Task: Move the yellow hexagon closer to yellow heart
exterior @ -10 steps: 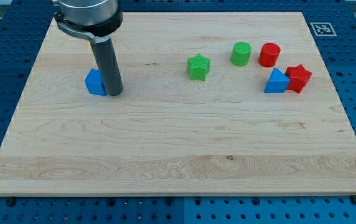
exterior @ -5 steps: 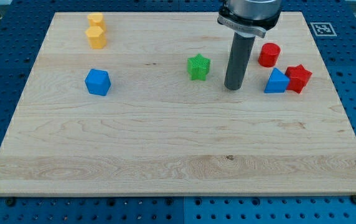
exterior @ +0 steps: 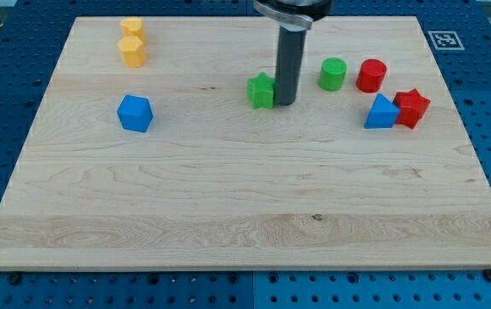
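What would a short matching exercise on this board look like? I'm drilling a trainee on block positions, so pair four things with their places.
Things:
1. my tip
2. blue cube
3. red star
4. yellow hexagon

Places:
A. touching the blue triangle, at the view's right
B. just below the yellow heart, at the view's top left
C. against the green star, on its right
D. alone at the view's left

Pairs: 1-C, 2-D, 3-A, 4-B

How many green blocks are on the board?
2: a green star near the middle, touching the left of my tip, and a green cylinder to its right. None seems hidden.
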Controlling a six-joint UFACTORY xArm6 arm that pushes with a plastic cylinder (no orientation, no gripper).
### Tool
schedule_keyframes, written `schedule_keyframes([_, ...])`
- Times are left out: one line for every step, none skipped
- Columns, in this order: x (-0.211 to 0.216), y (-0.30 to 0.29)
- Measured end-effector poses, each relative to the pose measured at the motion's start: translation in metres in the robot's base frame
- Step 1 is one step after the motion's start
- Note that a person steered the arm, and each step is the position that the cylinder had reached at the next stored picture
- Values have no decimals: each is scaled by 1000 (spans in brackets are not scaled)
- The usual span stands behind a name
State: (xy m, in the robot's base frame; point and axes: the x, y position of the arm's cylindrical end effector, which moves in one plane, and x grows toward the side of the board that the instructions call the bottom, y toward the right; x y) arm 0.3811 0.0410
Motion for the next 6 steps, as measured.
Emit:
schedule_keyframes([-14, -28])
schedule_keyframes([-25, -52])
schedule_keyframes([-30, -70])
schedule_keyframes([-30, -83])
schedule_keyframes([-28, -84])
schedule_keyframes([-15, -84])
